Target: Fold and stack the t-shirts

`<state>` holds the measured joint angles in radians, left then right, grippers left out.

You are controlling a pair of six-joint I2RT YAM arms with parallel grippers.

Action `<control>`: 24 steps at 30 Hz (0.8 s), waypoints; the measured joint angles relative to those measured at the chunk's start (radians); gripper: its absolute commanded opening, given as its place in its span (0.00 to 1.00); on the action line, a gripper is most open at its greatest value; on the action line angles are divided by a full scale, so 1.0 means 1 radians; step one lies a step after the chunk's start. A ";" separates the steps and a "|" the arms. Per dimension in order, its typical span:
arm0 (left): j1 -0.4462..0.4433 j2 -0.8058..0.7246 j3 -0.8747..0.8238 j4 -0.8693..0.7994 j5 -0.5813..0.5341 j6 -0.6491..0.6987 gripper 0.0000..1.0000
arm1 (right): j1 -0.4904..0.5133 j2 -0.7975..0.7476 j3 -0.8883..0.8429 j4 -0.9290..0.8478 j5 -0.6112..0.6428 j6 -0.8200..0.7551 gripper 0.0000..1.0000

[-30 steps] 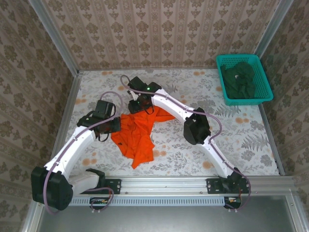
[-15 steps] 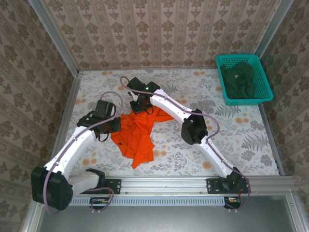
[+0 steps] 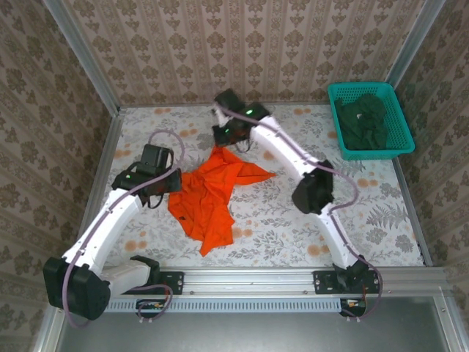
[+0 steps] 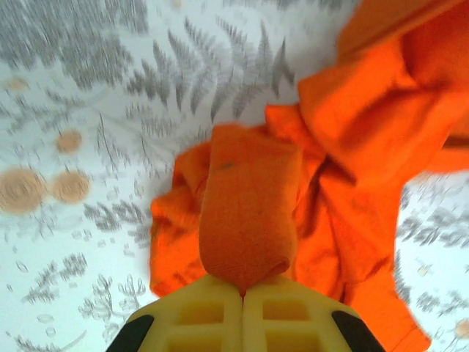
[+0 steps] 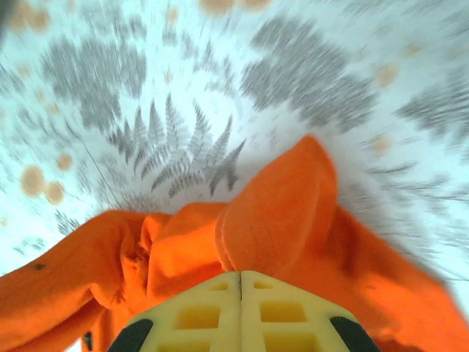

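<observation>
The left gripper (image 4: 242, 291) has its yellow jaws pressed together on a rolled fold of the bright orange fabric t-shirt (image 4: 344, 147), near the shirt's left edge. The right gripper (image 5: 240, 277) pinches a peaked fold of the same shirt at its far corner. Between the two grips the shirt lies crumpled mid-way across the fern-printed surface (image 3: 293, 220). Well apart, at the far right corner, dark green t-shirts (image 3: 363, 121) sit bunched inside a teal plastic mesh basket (image 3: 370, 86).

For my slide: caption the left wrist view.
Yellow fingers of the left gripper pinch a fold of the orange t-shirt.
</observation>
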<state>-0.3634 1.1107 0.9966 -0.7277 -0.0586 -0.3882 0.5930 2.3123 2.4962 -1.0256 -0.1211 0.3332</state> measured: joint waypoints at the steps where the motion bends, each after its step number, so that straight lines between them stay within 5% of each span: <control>1: 0.005 0.000 0.033 0.000 -0.008 0.004 0.00 | -0.043 -0.076 -0.060 0.029 -0.011 0.014 0.00; 10: 0.059 0.030 0.284 0.019 -0.086 0.015 0.00 | -0.566 -0.780 -0.732 0.314 -0.120 0.241 0.00; 17: 0.105 0.103 0.295 0.047 -0.081 -0.023 0.00 | -0.761 -1.077 -1.130 0.326 -0.185 0.353 0.00; 24: 0.172 0.243 0.347 0.077 -0.014 -0.065 0.00 | -0.794 -1.196 -1.294 0.274 -0.176 0.405 0.00</control>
<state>-0.1917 1.3540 1.3437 -0.6502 -0.0723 -0.4534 -0.2008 1.1168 1.2026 -0.7517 -0.2970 0.7383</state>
